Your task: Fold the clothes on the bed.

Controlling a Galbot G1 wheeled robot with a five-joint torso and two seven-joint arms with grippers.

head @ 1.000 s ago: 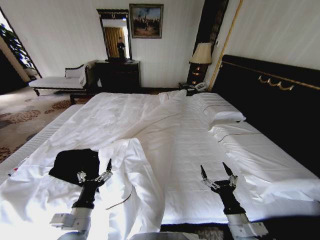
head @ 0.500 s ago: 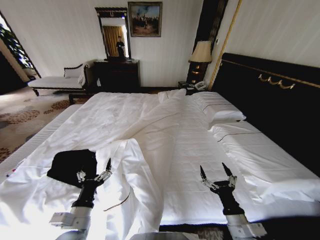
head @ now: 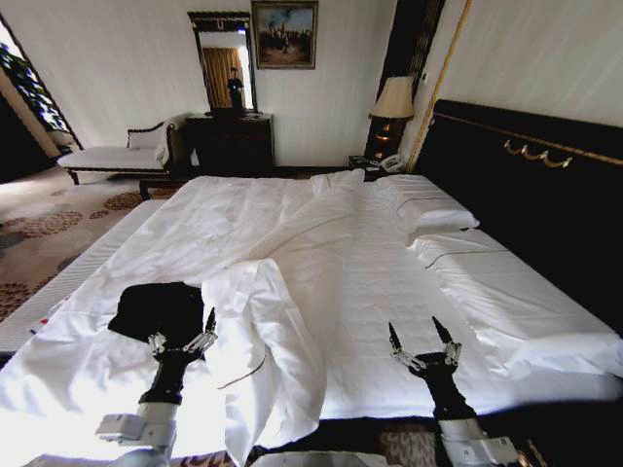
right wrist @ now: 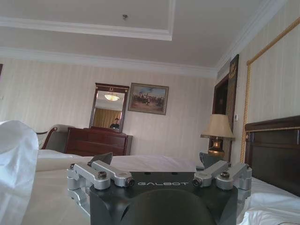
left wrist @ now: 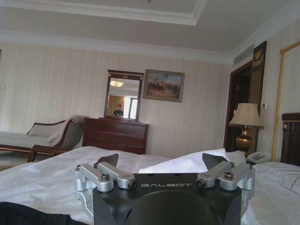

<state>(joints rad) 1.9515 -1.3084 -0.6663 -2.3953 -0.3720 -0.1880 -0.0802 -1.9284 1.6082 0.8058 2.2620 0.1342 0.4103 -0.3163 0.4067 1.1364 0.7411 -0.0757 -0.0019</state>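
The clothes point(head: 156, 309) are a black bundle lying on the bed point(head: 389, 277) near its foot on the left, with the folded-back white duvet point(head: 277, 331) beside them. My left gripper point(head: 184, 331) hovers open and empty just in front of the black fabric. The left wrist view shows that gripper point(left wrist: 161, 159) with a dark strip of the clothes point(left wrist: 23, 214) low beside it. Over the bed's near side on the right, my right gripper point(head: 415, 331) is open and holds nothing. It appears in the right wrist view as the right gripper point(right wrist: 157, 157) above white sheet.
White pillows point(head: 428, 216) lie against the tall dark headboard point(head: 526, 195) on the right. A lamp point(head: 394, 102) stands at the far corner. Beyond the bed are a dark dresser point(head: 231, 146) with a mirror and a white-cushioned chaise point(head: 112, 158). Patterned carpet point(head: 39, 233) lies to the left.
The whole head view has shifted, showing more of the bed's near edge and floor, so the camera moved. Both grippers keep the same open pose.
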